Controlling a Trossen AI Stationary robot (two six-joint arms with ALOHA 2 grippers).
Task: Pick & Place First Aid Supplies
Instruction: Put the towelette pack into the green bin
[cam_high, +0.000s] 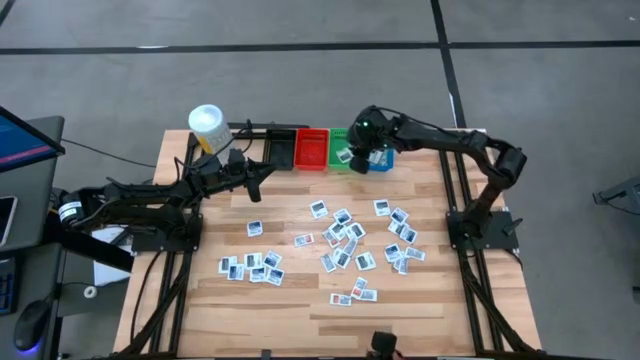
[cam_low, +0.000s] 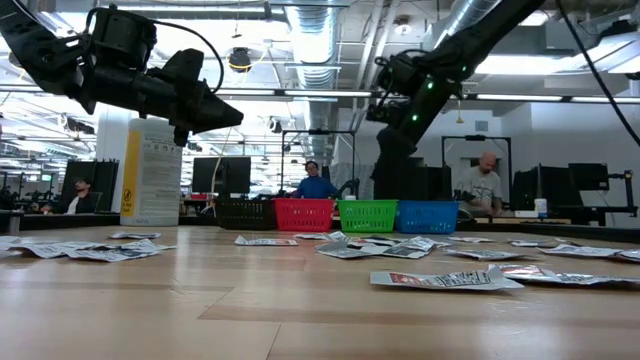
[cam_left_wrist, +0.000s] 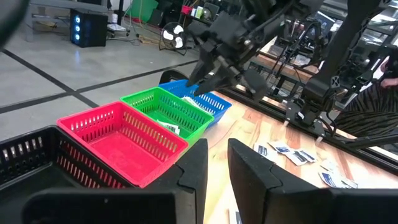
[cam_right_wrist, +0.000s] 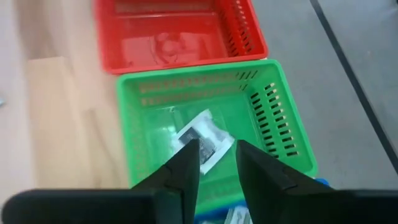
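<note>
Several white first aid packets (cam_high: 345, 238) lie flat, scattered over the wooden table. My right gripper (cam_right_wrist: 216, 149) hangs open above the green bin (cam_right_wrist: 273, 112), fingers slanting down with nothing between them. Below it one white packet with dark print (cam_right_wrist: 204, 138) lies inside the green bin, apart from the fingers. My left gripper (cam_high: 262, 172) waits open and about level near the black bin (cam_high: 281, 148), holding nothing.
The black, red (cam_high: 311, 148), green and blue (cam_high: 381, 160) bins stand in a row at the table's far edge. A white bottle with a partly yellow label (cam_high: 207, 125) stands at the far left corner. People sit in the room behind the table.
</note>
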